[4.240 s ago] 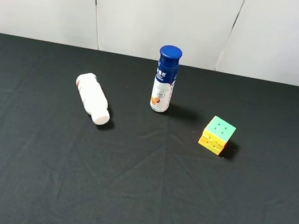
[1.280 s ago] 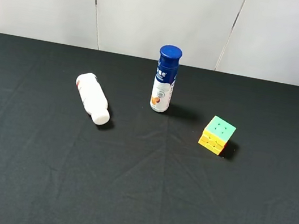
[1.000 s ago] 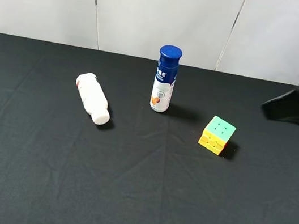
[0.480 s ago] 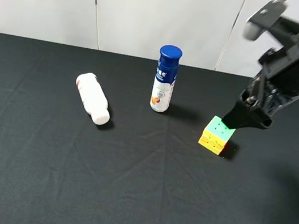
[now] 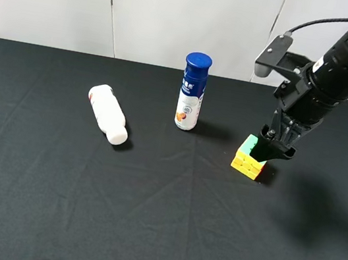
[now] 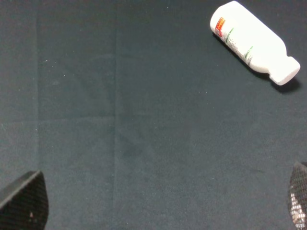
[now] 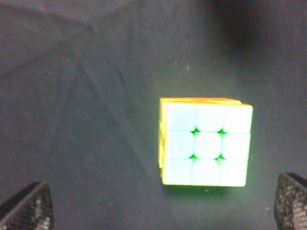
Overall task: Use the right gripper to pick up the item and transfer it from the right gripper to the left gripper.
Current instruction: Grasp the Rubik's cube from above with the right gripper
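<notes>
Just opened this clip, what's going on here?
The right gripper is poised directly over the puzzle cube on the black table, jaws wide open and not yet closed on it. The left gripper is open too, over bare cloth near the white bottle, which lies on its side; it does not show in the high view. A blue-capped bottle stands upright, untouched.

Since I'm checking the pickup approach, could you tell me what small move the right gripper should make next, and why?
Probably centre the right gripper over the cube before lowering: its jaws stand open above it, nothing is held, and the wrist view shows the cube nearer one fingertip than the other.
</notes>
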Available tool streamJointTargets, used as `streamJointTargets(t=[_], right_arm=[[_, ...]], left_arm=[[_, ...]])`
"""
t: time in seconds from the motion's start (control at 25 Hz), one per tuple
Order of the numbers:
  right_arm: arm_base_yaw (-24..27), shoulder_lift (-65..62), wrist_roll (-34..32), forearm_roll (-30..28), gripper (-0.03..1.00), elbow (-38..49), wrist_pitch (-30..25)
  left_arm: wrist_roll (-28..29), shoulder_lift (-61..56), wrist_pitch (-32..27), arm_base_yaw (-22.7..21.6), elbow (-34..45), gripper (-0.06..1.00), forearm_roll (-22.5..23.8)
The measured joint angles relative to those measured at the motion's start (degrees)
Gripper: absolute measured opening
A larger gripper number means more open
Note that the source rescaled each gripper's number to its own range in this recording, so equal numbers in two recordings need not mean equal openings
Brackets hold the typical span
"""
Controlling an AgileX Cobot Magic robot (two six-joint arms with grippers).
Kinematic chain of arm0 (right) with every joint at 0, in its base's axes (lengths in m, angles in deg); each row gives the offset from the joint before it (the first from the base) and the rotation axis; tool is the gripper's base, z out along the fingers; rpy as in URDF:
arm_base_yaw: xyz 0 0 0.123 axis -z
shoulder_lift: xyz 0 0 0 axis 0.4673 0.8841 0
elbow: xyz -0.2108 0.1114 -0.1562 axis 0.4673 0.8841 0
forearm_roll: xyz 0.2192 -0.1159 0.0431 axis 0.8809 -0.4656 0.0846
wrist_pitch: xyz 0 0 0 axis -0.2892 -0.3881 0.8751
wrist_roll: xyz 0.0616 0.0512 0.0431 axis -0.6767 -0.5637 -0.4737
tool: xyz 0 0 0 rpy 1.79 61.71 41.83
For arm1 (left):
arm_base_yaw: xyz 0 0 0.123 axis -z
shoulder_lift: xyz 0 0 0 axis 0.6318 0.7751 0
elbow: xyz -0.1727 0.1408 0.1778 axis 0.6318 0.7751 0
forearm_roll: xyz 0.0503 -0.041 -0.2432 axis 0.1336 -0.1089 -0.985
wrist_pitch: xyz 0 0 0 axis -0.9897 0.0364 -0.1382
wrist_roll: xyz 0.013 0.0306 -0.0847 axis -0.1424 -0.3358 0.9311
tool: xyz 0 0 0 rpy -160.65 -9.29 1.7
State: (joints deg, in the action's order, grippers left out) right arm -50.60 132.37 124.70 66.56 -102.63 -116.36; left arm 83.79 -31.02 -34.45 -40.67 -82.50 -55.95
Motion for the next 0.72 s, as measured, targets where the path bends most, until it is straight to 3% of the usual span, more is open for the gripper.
streamJointTargets(t=[0.4,0.72], right_arm=[[0.60,7.93,-1.67,-2.55,1.00,-3.91,0.42],[4.94,11.05,-1.57,-0.94,1.00,-3.91,3.34]], left_arm=[[0.00,0.00,0.00,0.00,0.00,1.00,0.00],[0.00,0.00,0.09,0.00,0.00,1.00,0.00]])
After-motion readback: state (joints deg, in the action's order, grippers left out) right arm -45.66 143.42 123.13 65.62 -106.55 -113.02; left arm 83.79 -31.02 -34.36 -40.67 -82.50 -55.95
